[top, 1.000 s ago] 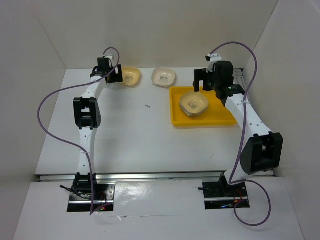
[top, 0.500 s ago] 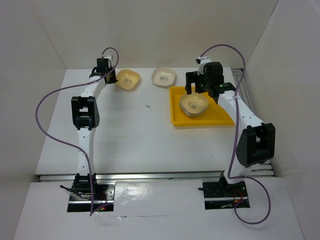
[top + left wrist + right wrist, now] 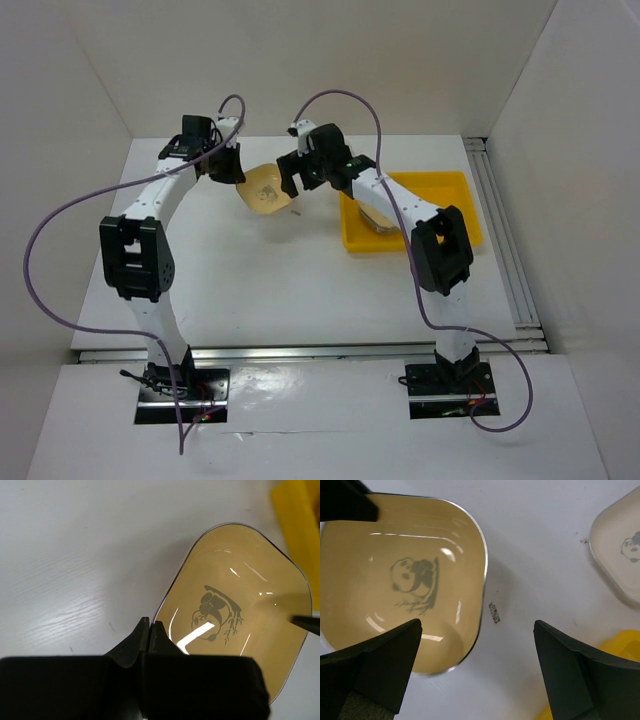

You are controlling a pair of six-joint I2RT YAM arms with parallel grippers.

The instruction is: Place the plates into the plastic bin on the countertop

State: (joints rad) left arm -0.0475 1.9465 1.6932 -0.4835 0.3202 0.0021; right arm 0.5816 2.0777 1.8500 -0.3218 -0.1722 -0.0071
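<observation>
I'm clamping the yellow plate (image 3: 235, 610) by its rim in the left gripper (image 3: 150, 625), with the right gripper (image 3: 477, 630) gaping empty beside it.
Only the right wrist is showing a cream plate (image 3: 620, 550) near the bin (image 3: 450, 185), on the countertop (image 3: 300, 280) between white walls (image 3: 330, 60).

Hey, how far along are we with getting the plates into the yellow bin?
Done: at least one plate lies in the plastic bin, mostly hidden behind the right arm.
In hand: the left fingers are shut on the rim of the yellow-orange panda plate, held tilted short of the bin. The right fingers are open beside it.
Left: that plate, plus the cream plate on the countertop.
</observation>
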